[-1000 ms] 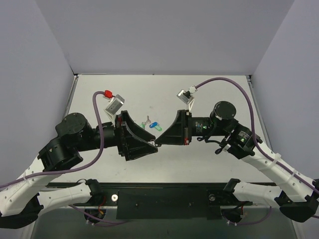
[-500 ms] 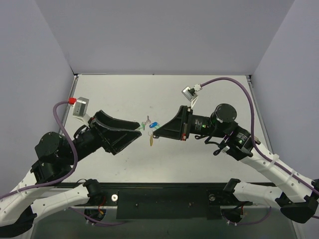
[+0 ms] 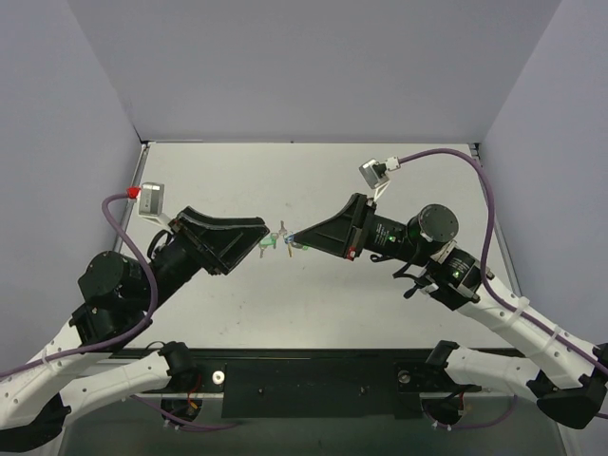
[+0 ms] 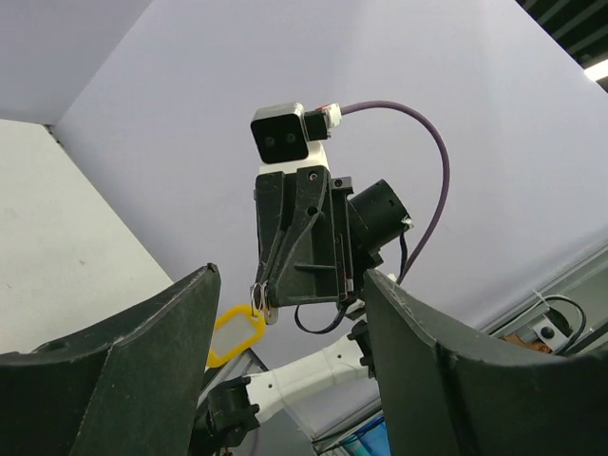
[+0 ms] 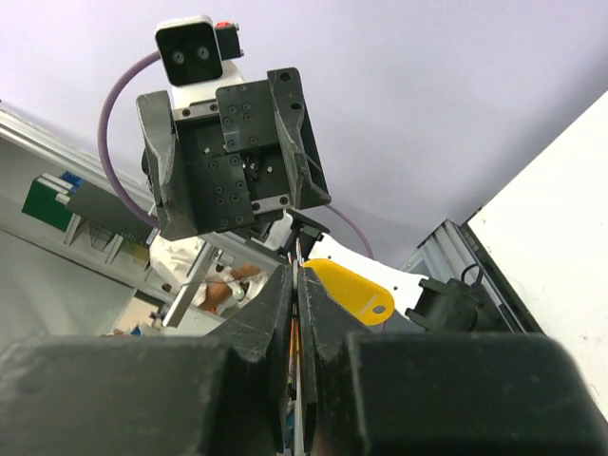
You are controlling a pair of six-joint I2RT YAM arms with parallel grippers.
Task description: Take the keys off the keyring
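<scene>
My right gripper [image 3: 291, 238] is shut, raised above the middle of the table. In the right wrist view its tips [image 5: 298, 274] pinch a thin metal edge of the keyring, and the yellow tag [image 5: 347, 290] sticks out to the right. In the left wrist view the yellow tag [image 4: 233, 332] hangs from the metal ring [image 4: 257, 295] at the right gripper's tip. A small pale piece beside the ring may be a key; I cannot tell. My left gripper [image 3: 258, 236] is wide open and empty, facing the right gripper a short way to its left. I cannot make out the tag in the top view.
A green key tag [image 3: 269, 244] and a small key [image 3: 282, 228] lie on the white table [image 3: 313, 180] under the two gripper tips. Grey walls close in the table on the left, right and far sides.
The two grippers were together at the table's middle. The left gripper has stayed open and drawn back left. The right gripper has lifted the yellow tag up and away.
</scene>
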